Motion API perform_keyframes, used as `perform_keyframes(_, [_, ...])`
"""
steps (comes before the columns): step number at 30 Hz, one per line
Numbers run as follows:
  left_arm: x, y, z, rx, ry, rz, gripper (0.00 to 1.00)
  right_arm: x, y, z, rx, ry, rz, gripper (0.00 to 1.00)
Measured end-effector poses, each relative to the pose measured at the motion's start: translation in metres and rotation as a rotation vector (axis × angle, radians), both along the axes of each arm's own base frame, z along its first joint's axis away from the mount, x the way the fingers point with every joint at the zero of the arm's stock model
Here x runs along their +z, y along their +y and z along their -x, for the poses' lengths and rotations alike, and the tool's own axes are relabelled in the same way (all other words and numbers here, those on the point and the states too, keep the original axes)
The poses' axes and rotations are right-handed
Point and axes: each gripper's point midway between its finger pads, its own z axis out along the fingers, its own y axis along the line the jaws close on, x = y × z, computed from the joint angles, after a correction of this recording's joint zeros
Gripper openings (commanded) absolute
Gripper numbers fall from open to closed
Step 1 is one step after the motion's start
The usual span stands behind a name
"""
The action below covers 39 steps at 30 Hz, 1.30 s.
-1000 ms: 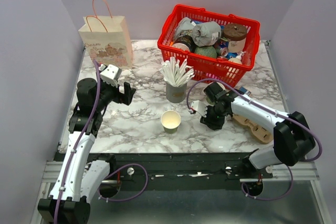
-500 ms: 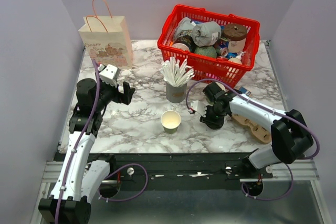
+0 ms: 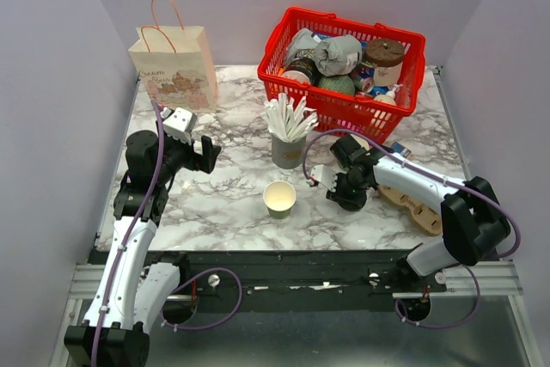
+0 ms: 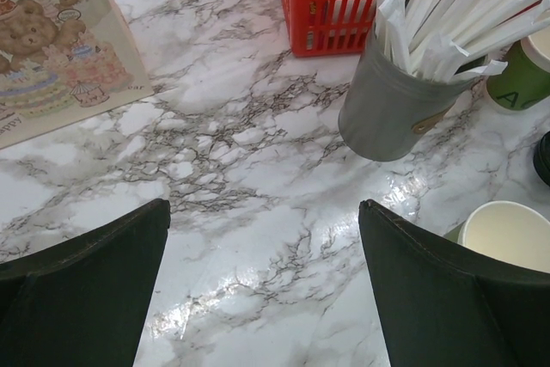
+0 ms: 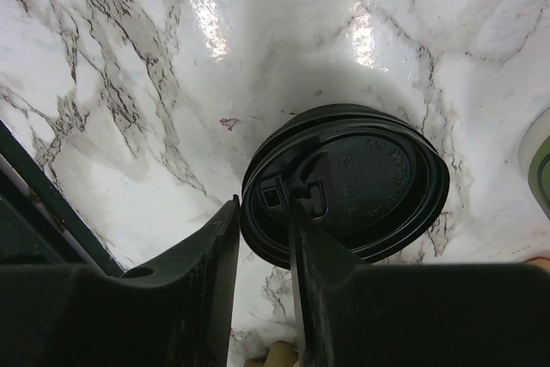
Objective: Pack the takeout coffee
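The right claw [image 5: 260,212] is closing on a black plastic takeout coffee lid [image 5: 352,182]. It is pinching the rim of the lid, with one finger lying across the lid top and the other pressing outside the edge. The lid is lying directly beneath the claw on the white, grey-veined marble tabletop [image 5: 284,32]. Across the table, the left claw [image 4: 266,298] is hovering with its fingers spread wide and gripping nothing. A lidless green paper cup with a pale inside [image 4: 507,234] is sitting just beside its right finger. A grey cup of white paper-wrapped sticks [image 4: 387,109] is standing ahead of the claw and to its right. A red plastic basket [image 4: 318,15] is sitting beyond that, and a tan paper bag printed with a teddy bear [image 4: 51,58] is standing ahead to the claw's left.
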Motion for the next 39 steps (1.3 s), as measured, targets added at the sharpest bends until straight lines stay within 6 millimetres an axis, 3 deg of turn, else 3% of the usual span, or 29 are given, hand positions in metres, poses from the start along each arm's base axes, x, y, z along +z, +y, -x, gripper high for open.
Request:
perform_keyframes(4, [-0.001,0.001,0.000,0.003,0.002,0.000,0.99,-0.001,0.000,0.000,0.000,0.002,0.004,0.24])
perform_keyframes(5, [-0.001,0.001,0.000,0.003,0.002,0.000,0.99,-0.001,0.000,0.000,0.000,0.001,0.005,0.17])
perform_keyframes(10, [-0.003,0.001,0.001,0.004,0.003,0.000,0.99,0.003,0.001,-0.004,0.003,-0.013,0.010,0.01])
perform_keyframes(16, [-0.004,0.001,0.002,0.003,0.003,0.000,0.99,0.028,0.006,-0.013,-0.003,-0.046,-0.003,0.01])
perform_keyframes(22, [-0.008,-0.001,0.003,-0.012,0.008,0.004,0.99,0.076,0.019,-0.014,-0.020,-0.063,-0.088,0.01])
perform_keyframes(27, [-0.016,-0.010,0.009,-0.066,0.027,0.018,0.98,0.146,0.060,-0.001,0.028,-0.040,-0.348,0.01])
perform_keyframes(32, [-0.025,-0.025,0.018,-0.159,0.065,0.005,0.97,0.215,0.105,0.037,0.124,0.031,-0.727,0.01])
perform_keyframes(35, [-0.025,-0.036,0.020,-0.213,0.086,-0.017,0.97,0.235,0.121,0.054,0.175,0.095,-0.882,0.01])
perform_keyframes(39, [-0.015,-0.050,0.023,-0.278,0.071,-0.050,0.96,0.237,0.138,0.061,0.200,0.239,-0.984,0.02])
